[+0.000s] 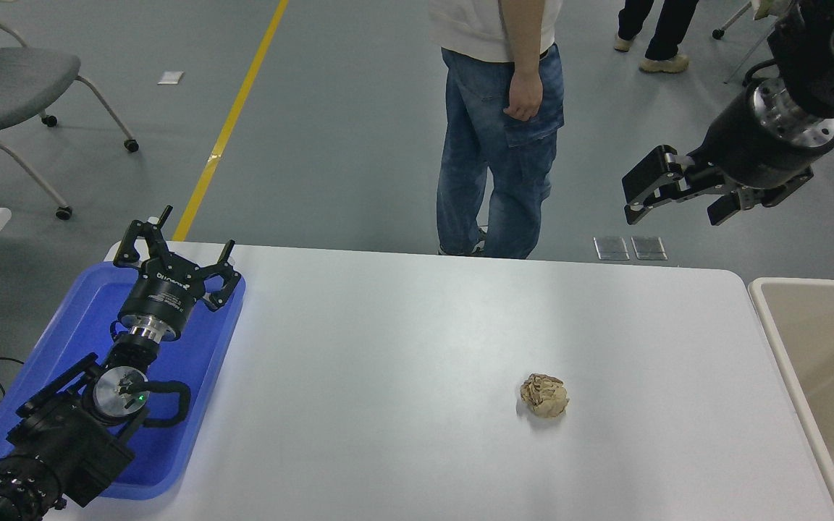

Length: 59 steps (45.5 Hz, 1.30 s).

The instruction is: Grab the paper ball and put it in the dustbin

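Your floor (359,145) is grey, with a yellow line (232,119) running from 12 toward 9 o'clock. A grey chair (4,94) sits at 10. A person (500,123) stands at 12, beyond your white table (402,376).

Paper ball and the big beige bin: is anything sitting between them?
No. In the head view, only bare white table lies between the paper ball and the dustbin.

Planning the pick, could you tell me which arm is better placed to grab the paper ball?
Probably the right gripper: open, raised on the side of the paper ball and dustbin. The left gripper sits over the blue tray.
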### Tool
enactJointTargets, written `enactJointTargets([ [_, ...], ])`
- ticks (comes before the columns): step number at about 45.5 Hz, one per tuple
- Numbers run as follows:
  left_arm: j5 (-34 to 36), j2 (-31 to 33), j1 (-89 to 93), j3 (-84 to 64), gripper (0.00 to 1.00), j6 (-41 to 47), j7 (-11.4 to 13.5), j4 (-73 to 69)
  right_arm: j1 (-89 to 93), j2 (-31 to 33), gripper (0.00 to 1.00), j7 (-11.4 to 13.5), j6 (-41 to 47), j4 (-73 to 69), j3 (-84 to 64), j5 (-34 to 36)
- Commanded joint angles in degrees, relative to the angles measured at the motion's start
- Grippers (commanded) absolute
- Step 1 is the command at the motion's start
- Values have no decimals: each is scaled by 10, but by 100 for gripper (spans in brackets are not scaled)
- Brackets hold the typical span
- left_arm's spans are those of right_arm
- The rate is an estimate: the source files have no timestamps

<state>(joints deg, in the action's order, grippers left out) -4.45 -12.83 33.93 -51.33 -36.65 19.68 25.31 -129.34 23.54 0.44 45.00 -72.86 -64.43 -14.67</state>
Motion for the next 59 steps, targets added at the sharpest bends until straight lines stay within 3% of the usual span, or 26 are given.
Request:
enactJointTargets([
  [1, 1, 0, -1, 0, 100, 0, 0, 0, -1, -3, 100, 0, 0, 0, 1, 0],
  [59, 1, 0, 0, 0, 100, 0, 0, 0, 33, -6, 100, -1, 0, 29, 8, -8],
])
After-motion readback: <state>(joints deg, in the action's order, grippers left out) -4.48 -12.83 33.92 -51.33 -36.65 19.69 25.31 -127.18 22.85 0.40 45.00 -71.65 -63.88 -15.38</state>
